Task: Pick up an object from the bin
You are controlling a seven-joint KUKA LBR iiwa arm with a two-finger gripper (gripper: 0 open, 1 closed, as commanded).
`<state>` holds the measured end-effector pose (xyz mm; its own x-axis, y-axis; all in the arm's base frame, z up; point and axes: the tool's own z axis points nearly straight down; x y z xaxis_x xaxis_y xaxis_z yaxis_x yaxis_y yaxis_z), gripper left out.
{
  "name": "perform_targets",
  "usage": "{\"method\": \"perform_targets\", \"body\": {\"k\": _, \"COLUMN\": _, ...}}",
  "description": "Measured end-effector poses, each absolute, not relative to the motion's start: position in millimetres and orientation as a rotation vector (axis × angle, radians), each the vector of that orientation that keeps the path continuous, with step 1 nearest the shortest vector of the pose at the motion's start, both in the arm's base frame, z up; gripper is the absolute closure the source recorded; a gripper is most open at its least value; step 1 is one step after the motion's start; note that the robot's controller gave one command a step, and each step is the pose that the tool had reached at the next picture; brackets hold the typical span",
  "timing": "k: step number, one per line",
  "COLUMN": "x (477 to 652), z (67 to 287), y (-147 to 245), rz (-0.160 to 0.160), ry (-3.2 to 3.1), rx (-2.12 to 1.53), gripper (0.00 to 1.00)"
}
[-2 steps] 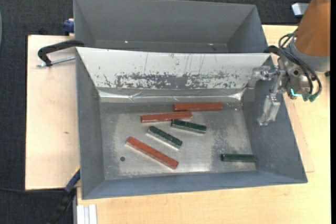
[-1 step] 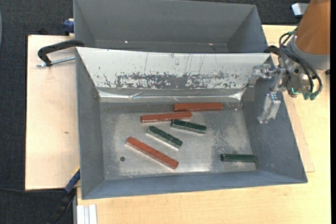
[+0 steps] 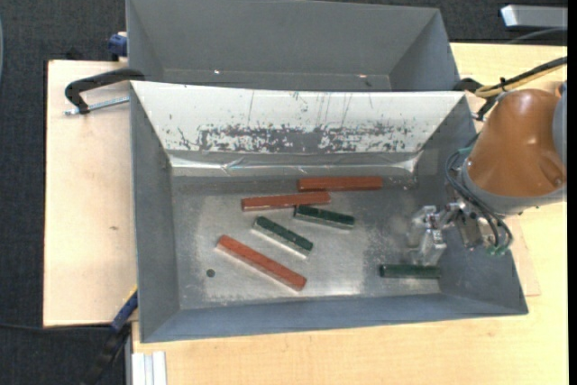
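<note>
Saw gripper (image 3: 429,241) low over floor of grey bin (image 3: 151,221), at view's right end. Could not tell whether it stood spread or closed. Nearest thing: dark green bar (image 3: 408,270), flat on floor, just nearward of gripper tip and slightly to view's left. Contact unclear. Bar's long axis ran across view, along near wall. I judged grip should close across its short width. Red-brown bars (image 3: 261,262) and other green bars (image 3: 284,233) lay well apart, mid-floor.
</note>
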<state>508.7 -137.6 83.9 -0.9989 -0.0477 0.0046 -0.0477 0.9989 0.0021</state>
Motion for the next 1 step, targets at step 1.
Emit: {"method": "perform_targets", "body": {"k": 1, "x": 511.0, "z": 87.8, "y": -137.3, "rz": 0.0, "ry": -3.143, "rx": 0.078, "gripper": 0.0}}
